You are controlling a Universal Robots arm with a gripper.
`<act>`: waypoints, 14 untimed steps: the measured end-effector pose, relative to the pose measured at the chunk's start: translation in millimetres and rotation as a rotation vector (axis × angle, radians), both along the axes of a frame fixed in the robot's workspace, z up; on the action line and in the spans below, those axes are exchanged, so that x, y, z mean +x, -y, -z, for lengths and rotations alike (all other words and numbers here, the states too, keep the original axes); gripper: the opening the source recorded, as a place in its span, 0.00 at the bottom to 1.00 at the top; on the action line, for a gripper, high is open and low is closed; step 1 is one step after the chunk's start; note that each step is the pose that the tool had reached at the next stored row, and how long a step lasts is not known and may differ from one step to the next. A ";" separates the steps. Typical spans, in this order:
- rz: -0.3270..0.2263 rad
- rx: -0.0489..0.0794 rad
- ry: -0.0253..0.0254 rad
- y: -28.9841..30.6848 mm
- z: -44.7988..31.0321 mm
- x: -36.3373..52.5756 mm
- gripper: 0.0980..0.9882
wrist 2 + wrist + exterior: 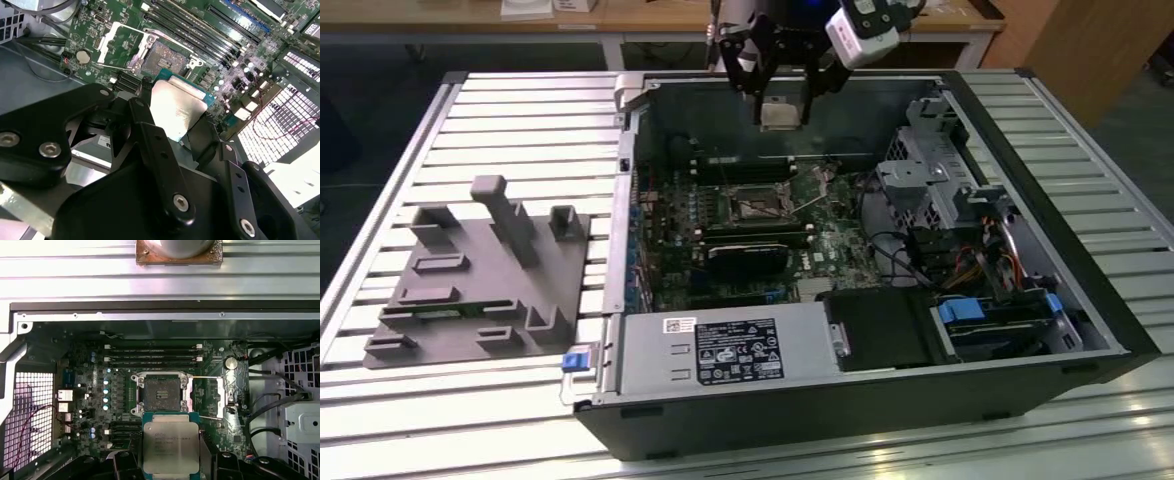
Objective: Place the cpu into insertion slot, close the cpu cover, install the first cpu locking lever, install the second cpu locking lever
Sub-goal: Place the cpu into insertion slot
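My gripper (pixel 781 108) hangs above the open computer case, shut on the cpu (pixel 781 116), a flat square chip with a pale metal top. In both wrist views the cpu (pixel 171 445) (pixel 177 107) sits clamped between the black fingers (pixel 124 462). The insertion slot (pixel 161 392) (pixel 162 61) (pixel 757 207) lies bare on the green motherboard, well below the cpu and apart from it. The cpu cover (pixel 220 396) (pixel 119 46) is flipped open beside the slot. A thin silver locking lever (pixel 205 377) stands raised next to the cover.
Black memory sticks (pixel 152 359) run beside the slot. A black card (pixel 750 257) and a power supply (pixel 720 350) lie nearer the case's front wall. Drive cages and cables (pixel 947 200) are on the exterior view's right. A grey fixture (pixel 480 270) rests on the slatted table.
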State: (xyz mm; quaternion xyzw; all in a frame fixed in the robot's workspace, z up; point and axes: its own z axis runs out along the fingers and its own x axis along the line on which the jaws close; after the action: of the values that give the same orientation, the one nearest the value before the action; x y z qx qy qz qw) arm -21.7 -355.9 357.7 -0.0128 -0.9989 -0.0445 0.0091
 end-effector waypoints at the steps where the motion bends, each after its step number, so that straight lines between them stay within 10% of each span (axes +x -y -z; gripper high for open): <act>1: 0.000 0.000 0.0000 0.0 0.7 0.0 0.50; 14: 0.000 -0.002 0.0069 0.0 11.2 0.0 0.50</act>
State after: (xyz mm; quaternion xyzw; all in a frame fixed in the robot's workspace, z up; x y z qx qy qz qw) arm -21.7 -355.9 346.5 -0.0126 -0.9989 -0.0437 0.0056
